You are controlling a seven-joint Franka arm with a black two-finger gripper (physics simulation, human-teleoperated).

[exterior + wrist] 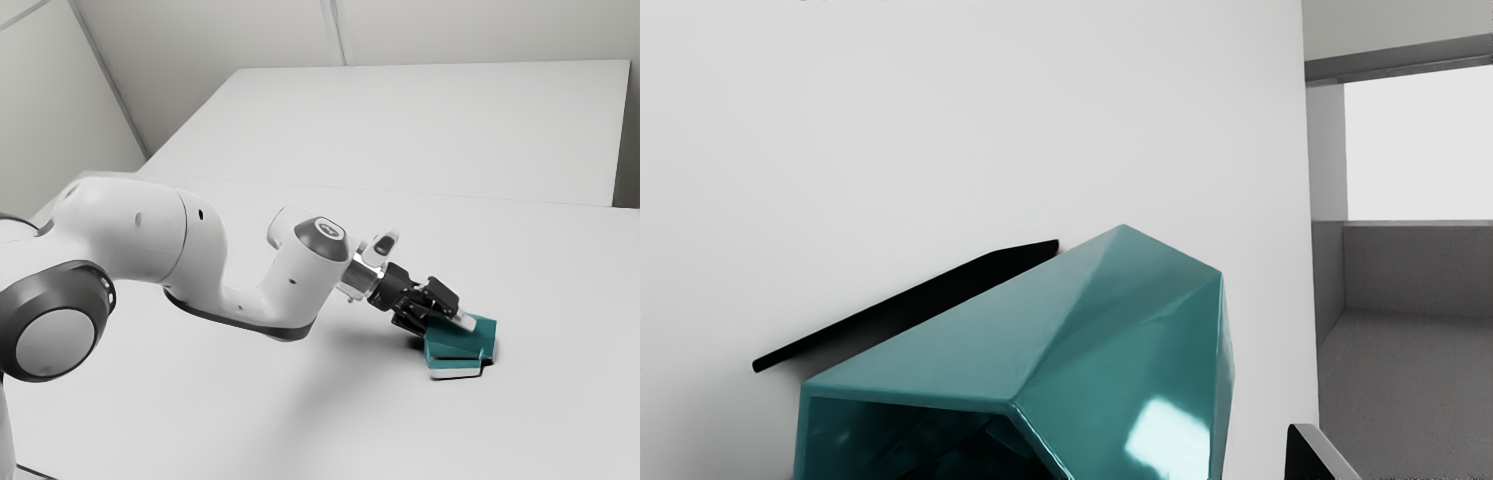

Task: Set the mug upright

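Pale walls [220,30] rising around room; grey structure [1416,267] standing beyond worktop's edge. Smooth white worktop [250,430] bearing teal mug [472,342] towards exterior view's right. Mug apparently lying on its side, mouth facing hand; righting it remaining, judging by that pose. Fingers [464,321] standing apart at mug, apparently released, not clenching it.

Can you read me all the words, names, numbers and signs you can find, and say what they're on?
I can't read any words, names or numbers.
Little mark on the dark cap of the arm: too small to read.
Teal mug: no writing where I can see it.
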